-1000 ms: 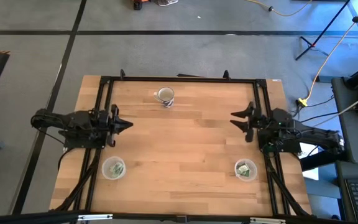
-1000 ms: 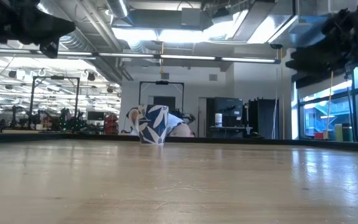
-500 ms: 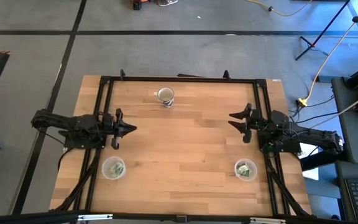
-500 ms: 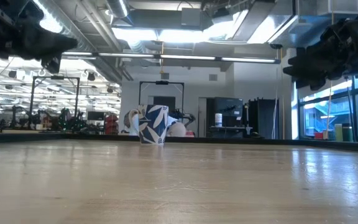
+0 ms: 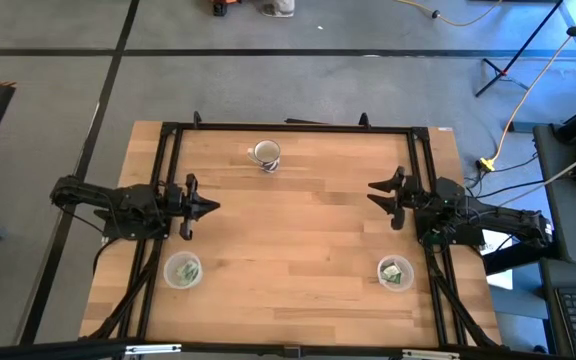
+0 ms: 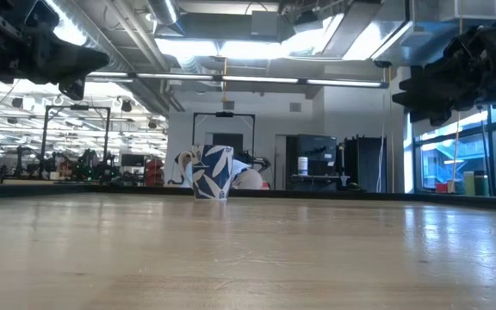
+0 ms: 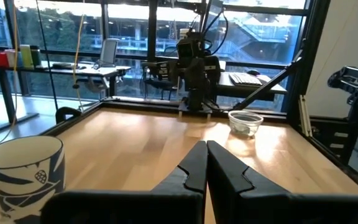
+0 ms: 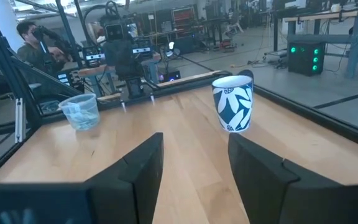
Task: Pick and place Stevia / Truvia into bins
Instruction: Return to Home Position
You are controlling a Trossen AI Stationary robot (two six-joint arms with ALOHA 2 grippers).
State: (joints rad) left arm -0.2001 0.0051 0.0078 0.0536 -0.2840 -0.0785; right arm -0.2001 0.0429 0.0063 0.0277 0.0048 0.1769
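Over the table, both arms sit out at the side rails, clear of the cups, which fits a return to rest with nothing left to fetch. The left gripper [image 5: 210, 207] hovers by the left rail and the right gripper [image 5: 373, 191] by the right one, well apart. The left cup [image 5: 168, 272] and right cup [image 5: 381, 272] stand near the front corners, each below its own arm, and green-and-white packets [image 5: 396, 271] lie in both. I can spot none loose on the table [image 5: 298, 240], so the sorting looks finished. The mug [image 5: 266, 153] stands alone at the far edge. From table height, the two arms hang dark in the upper corners, high off the wood, with only the patterned mug visible across the boards. The cups don't show from here. On the left wrist camera, the fingers [image 7: 191, 168] are pressed together with nothing between them, the mug is close by, and the right cup sits across the table under the other arm. On the right wrist camera, the fingers [image 8: 143, 165] are about half open and empty, touching nothing. The left cup and mug lie ahead, and a person [image 8: 27, 37] sits in the room beyond.
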